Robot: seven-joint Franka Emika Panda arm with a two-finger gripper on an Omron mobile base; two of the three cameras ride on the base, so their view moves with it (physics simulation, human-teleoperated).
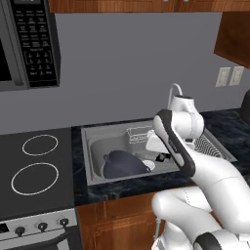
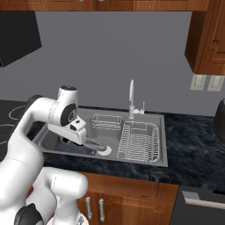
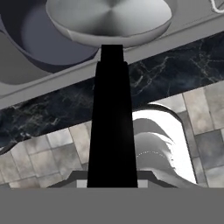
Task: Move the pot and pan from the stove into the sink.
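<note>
Pan held by its handle over the sink, pot already inside.

The gripper (image 3: 112, 181) is closed narrow on the straight black handle (image 3: 111, 122) of the small shiny silver frying pan (image 3: 109, 19), which hangs over the steel sink (image 1: 93, 166) near its front edge. The deep dark blue-grey pot (image 1: 122, 165) sits in the left part of the basin. The flat black stove (image 1: 34, 166) has bare rings. The pan looks light, hard and a bit slippery, so the long handle is the best place to hold; I think it could swing or tip. The hand view shows the grip close up. The left base view shows the pot. The right base view shows the wire dish rack (image 2: 139, 141) and tap (image 2: 131, 99).
</note>
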